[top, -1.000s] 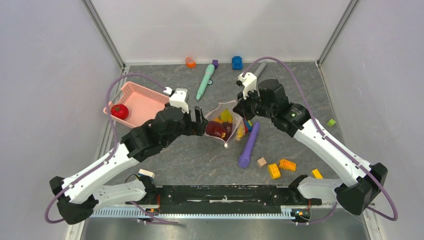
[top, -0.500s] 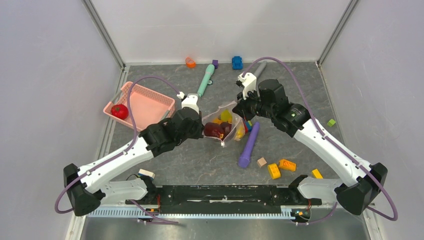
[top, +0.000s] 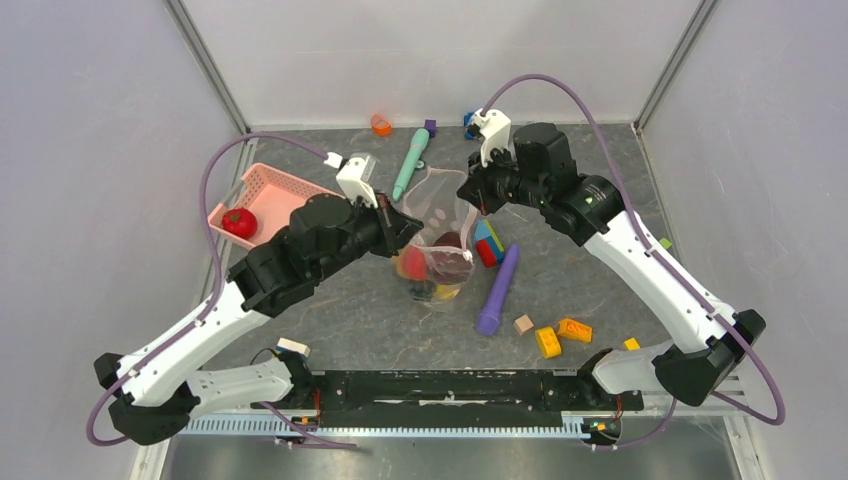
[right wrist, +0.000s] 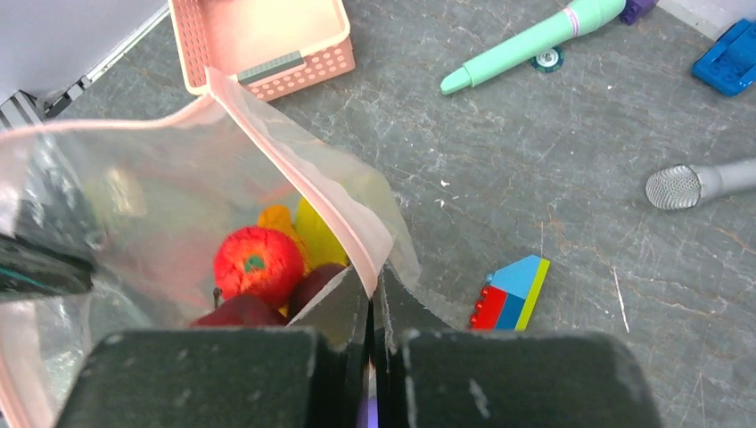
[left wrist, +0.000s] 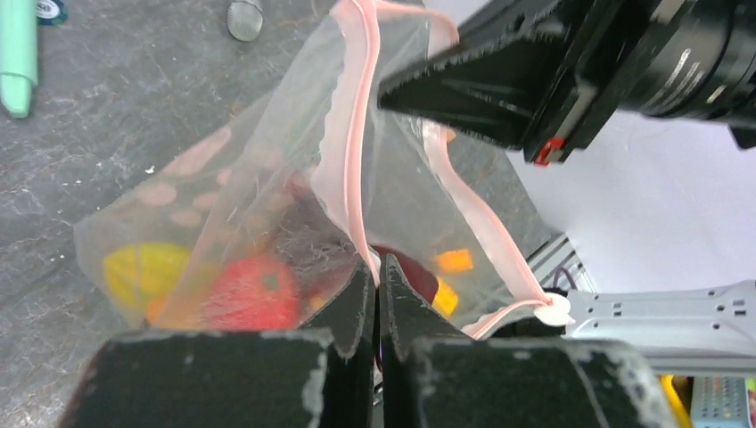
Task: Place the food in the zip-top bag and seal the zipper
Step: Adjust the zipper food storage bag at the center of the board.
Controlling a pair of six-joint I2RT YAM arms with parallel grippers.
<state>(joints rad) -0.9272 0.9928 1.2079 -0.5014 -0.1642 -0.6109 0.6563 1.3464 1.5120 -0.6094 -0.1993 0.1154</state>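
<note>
A: Bag (top: 447, 200), over the bench (top: 360, 320), hanging between us: left end effector (left wrist: 374, 267) and right end effector (right wrist: 373, 281) each clamped on a zipper (left wrist: 357, 134) rim. Food (right wrist: 257, 265) inside.
B: Noted. We should draw both rims taut and level, so the slider (left wrist: 557, 309) can run without spilling.

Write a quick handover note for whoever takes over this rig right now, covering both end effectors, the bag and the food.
Left end effector: shut on the pink rim of the zip-top bag.
Right end effector: shut on the rim across from it; the mouth is held open between them.
Food: red, maroon and yellow pieces are inside the bag. One red piece sits in the pink basket.
Done: most food bagged.
Left: bag the red piece, then close the zipper; its slider tab is at one end.
</note>
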